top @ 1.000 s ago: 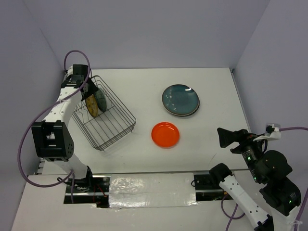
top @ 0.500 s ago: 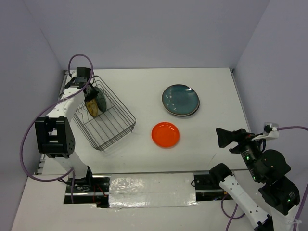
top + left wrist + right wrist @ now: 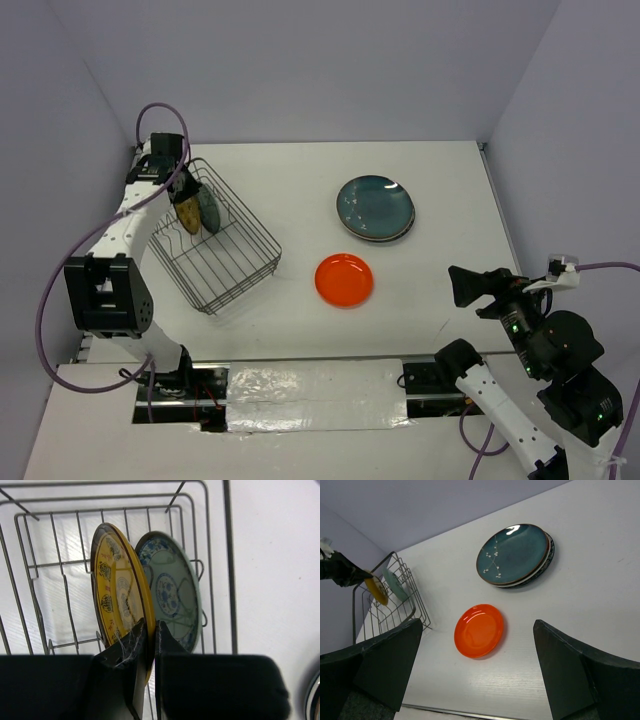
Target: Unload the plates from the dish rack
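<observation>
The lower rim of the yellow plate [image 3: 117,595] is hidden between the fingers of the left tool [image 3: 150,628]. The stacked plates [image 3: 537,576] under the dark teal plate [image 3: 512,553] show only edges.

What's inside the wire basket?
Two plates stand on edge in the dish rack: a yellow plate, pinched by the left gripper, and a blue-patterned plate beside it. The gripper hides the rim it pinches, and the yellow plate covers part of the blue-patterned one.

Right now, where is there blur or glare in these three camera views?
Top external view: even light, soft shadows, glare on the shiny strip at the near edge. Left wrist view: left end effector dark with little detail, the yellow plate it grips sharper. Right wrist view: right end effector's fingers out of focus, a highlight on the dark teal plate.
</observation>
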Available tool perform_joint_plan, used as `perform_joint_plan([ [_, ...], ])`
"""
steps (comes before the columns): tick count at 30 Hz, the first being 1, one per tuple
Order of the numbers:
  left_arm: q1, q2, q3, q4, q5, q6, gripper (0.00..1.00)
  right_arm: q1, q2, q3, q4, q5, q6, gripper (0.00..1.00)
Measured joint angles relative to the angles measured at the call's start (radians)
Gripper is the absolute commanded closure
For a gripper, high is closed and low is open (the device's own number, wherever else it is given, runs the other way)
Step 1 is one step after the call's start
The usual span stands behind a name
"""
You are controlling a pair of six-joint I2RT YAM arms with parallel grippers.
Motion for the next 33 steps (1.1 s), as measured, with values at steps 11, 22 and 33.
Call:
perform_joint_plan([
  [11,-0.111,-0.176,0.102,-0.014,-0.077,0.155,1.00,0.000,0.000,0.001,0.000,0.000,0.000,0.01],
  [22,-0.970,-0.315,0.059,0.214,-0.137,0.545,1.00,0.000,0.013,0.125,-0.025,0.056,-0.005,0.01],
  [33,-1.212,0.176,0.039,0.115,-0.340,0.586,1.00,0.000,0.013,0.257,-0.074,0.130,-0.032,0.01],
])
